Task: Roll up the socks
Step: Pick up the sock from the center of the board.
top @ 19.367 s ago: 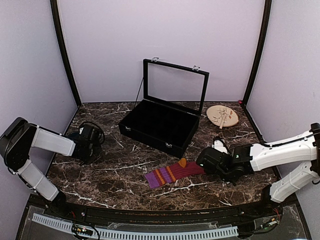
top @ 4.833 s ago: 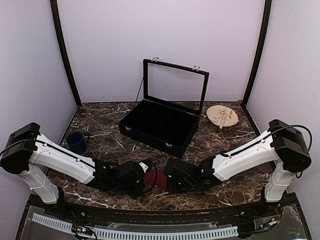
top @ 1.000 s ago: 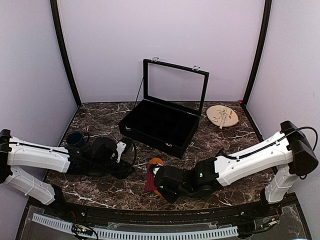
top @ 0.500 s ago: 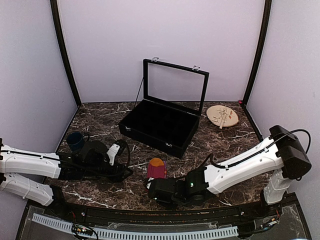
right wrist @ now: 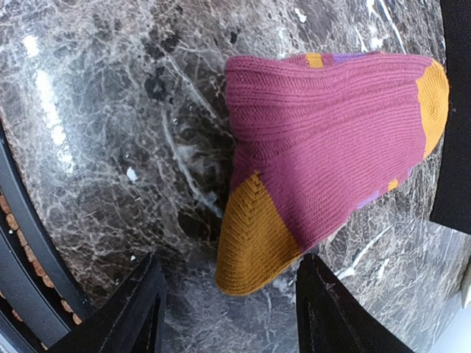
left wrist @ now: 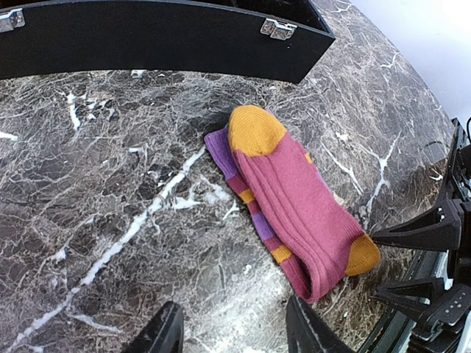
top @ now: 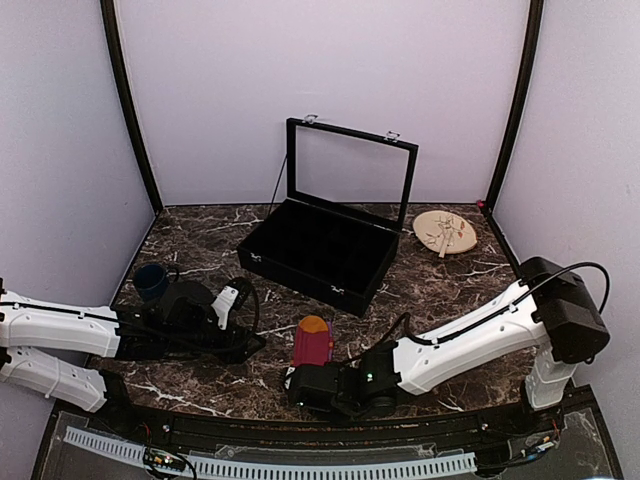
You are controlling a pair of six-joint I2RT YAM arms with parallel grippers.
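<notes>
The striped sock (top: 312, 343) lies folded over itself on the marble table, magenta with orange toe and heel and purple and orange stripes; it also shows in the left wrist view (left wrist: 294, 198) and the right wrist view (right wrist: 331, 140). The black sock is out of view. My left gripper (top: 250, 345) (left wrist: 234, 334) is open and empty, just left of the sock. My right gripper (top: 295, 385) (right wrist: 232, 316) is open and empty, at the sock's near end by its orange heel, not touching it.
An open black case (top: 328, 250) with its lid up stands behind the sock. A dark blue mug (top: 152, 281) sits at the left. A round wooden plate (top: 445, 232) lies at the back right. The table's near edge (top: 300, 410) is right behind my right gripper.
My right gripper has come down and moved left and toward the near edge. The sock now lies folded flat on the table. My left gripper has risen and moved in toward the sock.
</notes>
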